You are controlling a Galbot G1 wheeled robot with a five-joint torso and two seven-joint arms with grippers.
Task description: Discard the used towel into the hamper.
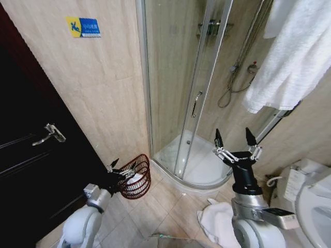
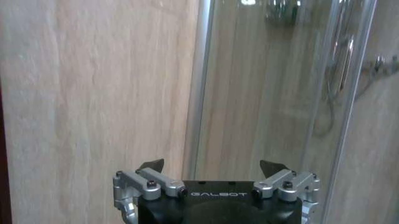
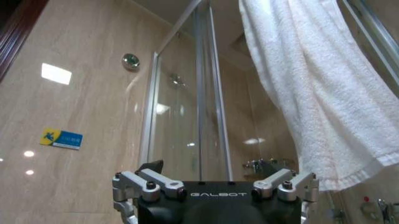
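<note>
the right gripper [image 1: 235, 138] is raised with its fingers spread apart and nothing between them, just below the hanging white towel [image 1: 289, 57]. "galbot" is printed on its black body in the right wrist view [image 3: 215, 194]. the left gripper [image 1: 122, 168] is held low, fingers apart and empty too, right beside the hamper [image 1: 138, 178], which stands on the floor by the shower door [image 1: 181, 93]. another white towel [image 1: 217, 222] lies crumpled on the floor under the right gripper. a blue-and-yellow sticker [image 1: 83, 27] sits on the wall high above the left gripper, its writing too small to read.
</note>
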